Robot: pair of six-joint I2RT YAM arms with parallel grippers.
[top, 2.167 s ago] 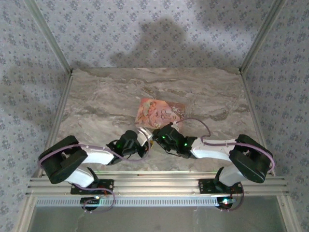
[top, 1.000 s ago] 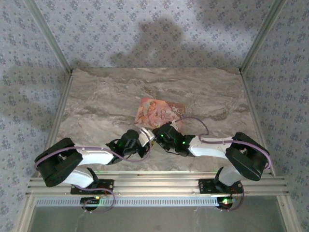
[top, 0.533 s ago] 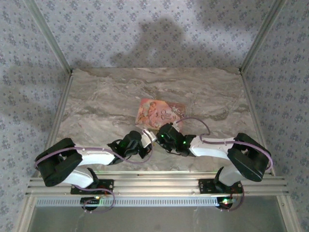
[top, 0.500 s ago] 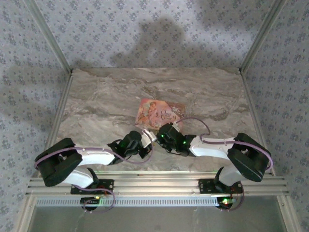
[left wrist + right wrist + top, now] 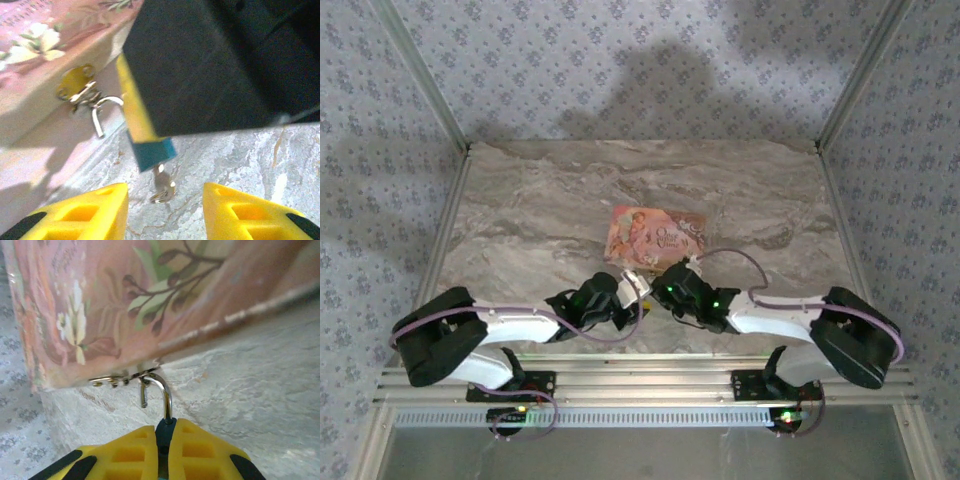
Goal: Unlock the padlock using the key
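Your right gripper (image 5: 166, 427) has its yellow fingers pressed together on the teal-bodied padlock (image 5: 150, 152), so count that as a firm hold on the padlock. From the right wrist you see the curved silver shackle (image 5: 164, 389) rising out between the fingertips. It hooks into the small metal hasp (image 5: 75, 84) on the near face of the pink, flower-printed box (image 5: 655, 232). The shackle's short leg ends free in the air, clear of the padlock's body.

Your left gripper (image 5: 165, 204) stands moderately wide, with nothing between its yellow fingers (image 5: 85, 215). Just past its fingertips the small silver key (image 5: 162, 183) sticks out of the underside of the padlock and hangs down toward the grey marbled table top (image 5: 540, 200). You cannot tell whether the key's tip touches the stone.

From above, the two grippers meet nose to nose near the middle of the table's near half, the left one coming in from the left and the right one from the right. The padlock sits between them, just on the near side of the box. The box lies flat near the table's centre.
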